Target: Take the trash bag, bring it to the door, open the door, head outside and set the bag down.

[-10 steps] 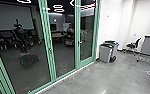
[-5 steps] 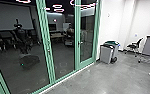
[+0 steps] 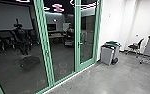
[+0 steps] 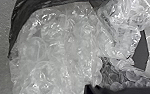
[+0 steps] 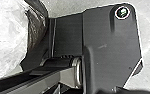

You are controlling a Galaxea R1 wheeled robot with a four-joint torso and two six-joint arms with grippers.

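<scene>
Can't tell how open either end effector is or what it holds. Approach glass door [image 3: 87, 32] slowly near handle [image 3: 79, 44], trash bag [image 4: 58, 50] clear of frame [image 3: 77, 58].

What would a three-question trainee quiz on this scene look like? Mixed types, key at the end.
1. Multiple choice: in the head view, how does the green-framed glass door with the handle near the white wall stand?
a) wide open
b) shut
c) off its hinges

2. True or false: in the head view, the bins appear between that glass door and the office chair.

3. Short answer: which task item, bulging and partly see-through, shows large in the left wrist view?

Key: 1 b; 2 true; 3 the trash bag.
</scene>
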